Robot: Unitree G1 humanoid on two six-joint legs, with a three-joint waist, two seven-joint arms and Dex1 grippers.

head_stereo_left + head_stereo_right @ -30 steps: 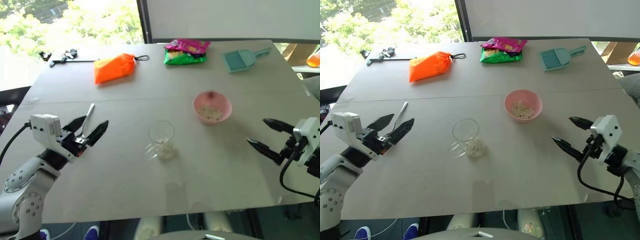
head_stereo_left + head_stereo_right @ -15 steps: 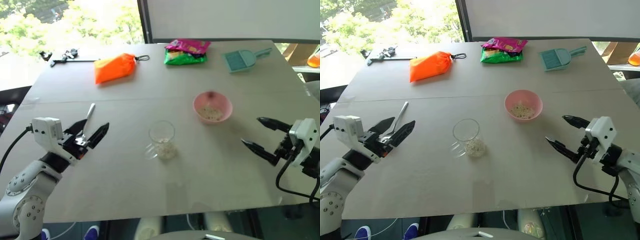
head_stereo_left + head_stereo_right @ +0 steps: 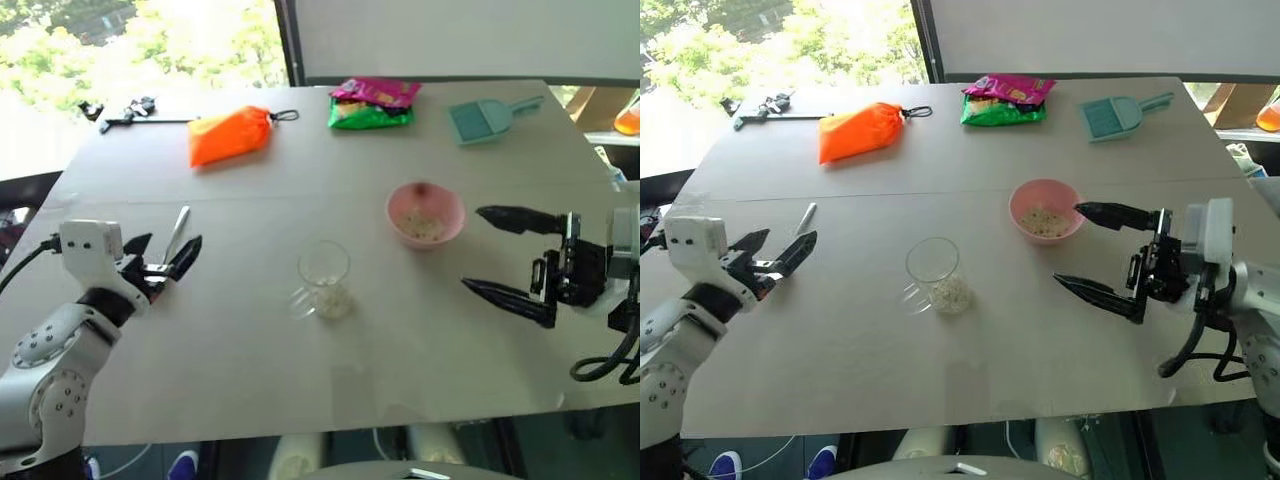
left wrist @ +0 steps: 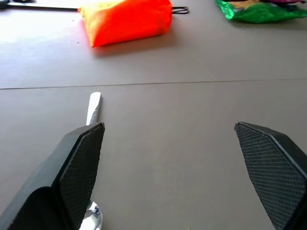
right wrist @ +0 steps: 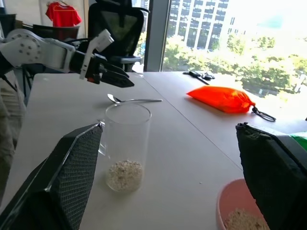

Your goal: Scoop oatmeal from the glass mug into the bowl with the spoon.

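Observation:
The glass mug (image 3: pixel 322 265) stands mid-table with a little oatmeal (image 3: pixel 331 299) at its bottom. Right of it and farther back sits the pink bowl (image 3: pixel 450 228), holding some flakes too. The silver spoon (image 3: pixel 179 226) lies flat on the table at the left. My left gripper (image 3: pixel 165 250) hovers open over the spoon's near end, and the spoon's handle (image 4: pixel 93 105) pokes out past one finger. My right gripper (image 3: pixel 472 248) is raised, open and empty, pointing left toward the bowl and the mug (image 5: pixel 126 143).
Along the far edge lie an orange bag (image 3: pixel 230 135), a green and pink snack packet (image 3: pixel 372 104) and a teal scoop (image 3: pixel 480 120). A black tool (image 3: pixel 125 113) sits at the far left corner. The table's near edge runs just below both arms.
My right gripper has risen and swung left, from the table's right edge to beside the bowl. My left gripper has turned and tipped down a little over the spoon. Both stay open.

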